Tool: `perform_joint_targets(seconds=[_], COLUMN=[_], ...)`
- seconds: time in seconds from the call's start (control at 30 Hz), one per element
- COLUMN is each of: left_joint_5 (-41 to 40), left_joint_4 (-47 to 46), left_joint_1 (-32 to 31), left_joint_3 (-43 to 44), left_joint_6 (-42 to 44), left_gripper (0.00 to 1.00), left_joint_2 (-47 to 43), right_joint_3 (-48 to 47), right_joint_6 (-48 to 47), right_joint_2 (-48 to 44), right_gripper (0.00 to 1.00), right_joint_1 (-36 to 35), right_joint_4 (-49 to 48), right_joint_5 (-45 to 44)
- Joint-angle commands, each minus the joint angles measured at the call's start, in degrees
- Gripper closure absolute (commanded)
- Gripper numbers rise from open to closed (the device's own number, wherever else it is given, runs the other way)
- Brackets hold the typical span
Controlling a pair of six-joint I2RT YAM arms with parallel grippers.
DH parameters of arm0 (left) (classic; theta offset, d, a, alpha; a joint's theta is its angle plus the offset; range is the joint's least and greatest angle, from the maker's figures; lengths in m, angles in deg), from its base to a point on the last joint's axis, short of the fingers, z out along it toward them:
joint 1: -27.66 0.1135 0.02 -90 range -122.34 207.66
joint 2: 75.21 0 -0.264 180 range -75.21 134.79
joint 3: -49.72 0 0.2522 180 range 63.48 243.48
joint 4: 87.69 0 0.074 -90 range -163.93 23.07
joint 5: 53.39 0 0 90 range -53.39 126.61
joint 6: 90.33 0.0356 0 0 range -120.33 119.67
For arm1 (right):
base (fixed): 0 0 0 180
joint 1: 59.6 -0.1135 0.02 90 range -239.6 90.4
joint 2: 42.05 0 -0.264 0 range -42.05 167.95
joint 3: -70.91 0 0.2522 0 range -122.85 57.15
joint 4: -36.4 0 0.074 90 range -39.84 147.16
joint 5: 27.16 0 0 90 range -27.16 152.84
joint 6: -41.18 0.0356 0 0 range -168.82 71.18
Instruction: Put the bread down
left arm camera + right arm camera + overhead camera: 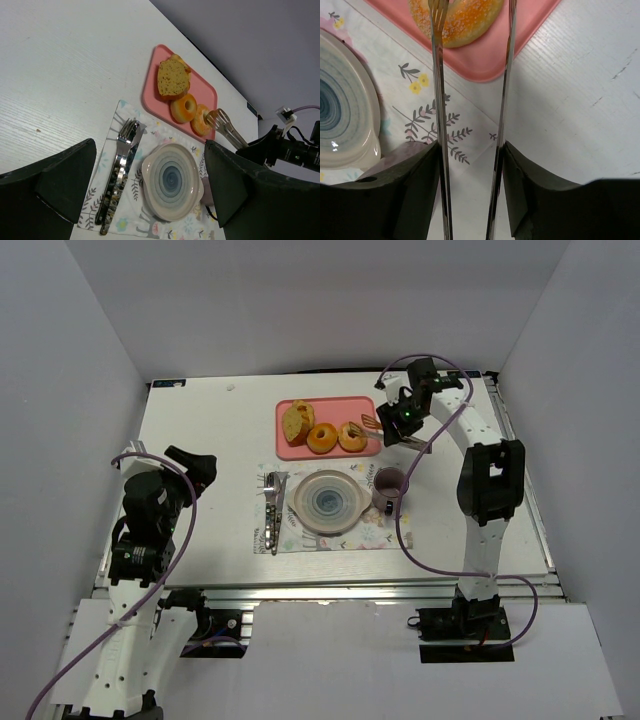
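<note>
Bread (352,437) sits at the tray's (290,452) right end under tongs (368,424) clamped in the right hand (472,170); left hand (196,463) gapes empty.

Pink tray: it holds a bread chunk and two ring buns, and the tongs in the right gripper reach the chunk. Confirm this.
Not quite. The pink tray holds the bread chunk, a deeper-orange ring bun and a paler ring bun, but the tongs in the right gripper reach the paler ring bun, not the chunk. The top external view shows it.
</note>
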Motion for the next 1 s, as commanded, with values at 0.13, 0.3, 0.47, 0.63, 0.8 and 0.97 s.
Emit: perform_joint_targets(seconds=[0.13, 0.3, 0.47, 0.63, 0.8, 0.97], left_joint_5=[-0.5, -0.5, -0.5, -0.4, -0.5, -0.7], left_joint_4=[-0.2, -0.2, -0.3, -0.4, -0.1, 0.3], left_joint_1=[0.0, 0.0, -0.1, 0.0, 0.0, 0.0], left_joint_3=[-0.1, -0.1, -0.2, -0.1, -0.2, -0.5], left_joint_6=[-0.3, -0.2, -0.3, -0.3, -0.3, -0.4], left_gripper=[0.02, 0.02, 0.02, 0.02, 0.02, 0.02], left_joint_2=[-0.5, -0.5, -0.5, -0.4, -0.7, -1.3], right_joint_3=[-1.7, -1.5, -1.4, -1.2, -1.2, 0.1], right_joint_6=[0.1, 0.4, 0.4, 1.1, 1.2, 1.5], right_joint_2=[0.4, 0.6, -0.2, -1.5, -2.8, -6.0], right_gripper=[0.47, 0.61, 0.82, 0.93, 0.87, 0.67], right_joint_1=[-0.9, -1.1, -1.1, -0.9, -0.6, -0.6], right_joint_4=[2.5, 2.3, 1.6, 0.0, -0.1, -0.1], right_joint_5=[1.9, 1.7, 1.6, 0.8, 1.6, 2.8])
